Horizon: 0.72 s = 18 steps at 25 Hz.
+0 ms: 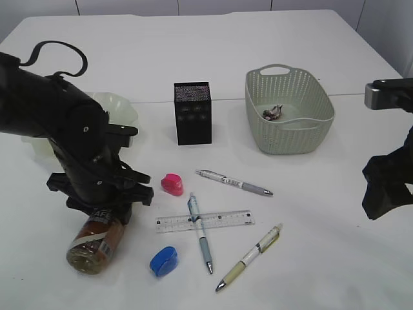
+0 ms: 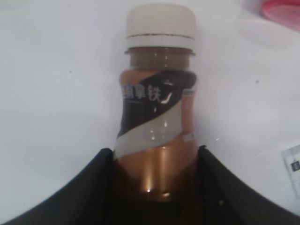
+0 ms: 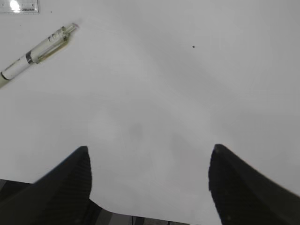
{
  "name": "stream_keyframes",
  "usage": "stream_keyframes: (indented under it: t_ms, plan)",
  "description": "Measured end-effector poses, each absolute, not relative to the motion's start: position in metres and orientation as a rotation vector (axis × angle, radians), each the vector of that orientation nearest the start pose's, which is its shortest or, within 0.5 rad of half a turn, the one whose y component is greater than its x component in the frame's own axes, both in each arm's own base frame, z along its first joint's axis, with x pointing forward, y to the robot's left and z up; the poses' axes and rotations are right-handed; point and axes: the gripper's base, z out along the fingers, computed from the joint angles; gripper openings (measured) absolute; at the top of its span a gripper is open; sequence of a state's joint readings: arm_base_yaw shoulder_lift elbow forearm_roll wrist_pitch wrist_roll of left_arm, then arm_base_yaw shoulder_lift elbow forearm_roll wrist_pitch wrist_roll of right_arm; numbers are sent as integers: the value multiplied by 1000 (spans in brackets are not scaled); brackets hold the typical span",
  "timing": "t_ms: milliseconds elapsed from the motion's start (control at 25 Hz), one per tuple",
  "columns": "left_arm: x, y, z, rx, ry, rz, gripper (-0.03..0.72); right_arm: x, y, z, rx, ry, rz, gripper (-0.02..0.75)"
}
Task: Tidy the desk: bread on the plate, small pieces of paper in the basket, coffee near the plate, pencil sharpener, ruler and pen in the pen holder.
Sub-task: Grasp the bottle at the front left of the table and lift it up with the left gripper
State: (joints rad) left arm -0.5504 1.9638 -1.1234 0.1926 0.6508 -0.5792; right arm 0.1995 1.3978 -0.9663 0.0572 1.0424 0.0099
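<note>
The left arm leans low over the desk (image 1: 271,258), its wrist bent downward so the left gripper (image 1: 103,210) comes down on the coffee (image 2: 157,136), which lies on its side; in the left wrist view both fingers (image 2: 93,187) press against the bottle's lower body, clamped on it, the cream cap pointing away from the gripper. Just behind that arm sits the plate (image 1: 122,106). The pink sharpener (image 1: 171,184), ruler (image 1: 203,221) and blue sharpener (image 1: 164,261) lie to the gripper's right. The right gripper (image 3: 150,183) hovers over bare desk with its fingers wide apart, holding nothing; a cream pen (image 3: 35,51) lies ahead to its left. The pen holder (image 1: 192,113) and basket (image 1: 288,110) stand further back.
</note>
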Motion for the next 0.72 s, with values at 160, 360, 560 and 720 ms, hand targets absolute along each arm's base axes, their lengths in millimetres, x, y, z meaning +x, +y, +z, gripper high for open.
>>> stream_keyframes:
  t_ms: [160, 360, 560, 720]
  plan:
    - [308, -174, 128, 437, 2922, 105, 386, 244, 54, 255, -245, 2952, 105, 569]
    - [306, -173, 162, 621, 2787, 65, 385, 244, 54, 255, -246, 2952, 102, 569]
    - [289, -155, 196, 683, 2584, -14, 384, 244, 54, 255, -246, 2952, 102, 569]
    - [264, -120, 204, 614, 2482, -49, 384, 244, 54, 255, -227, 2954, 104, 569]
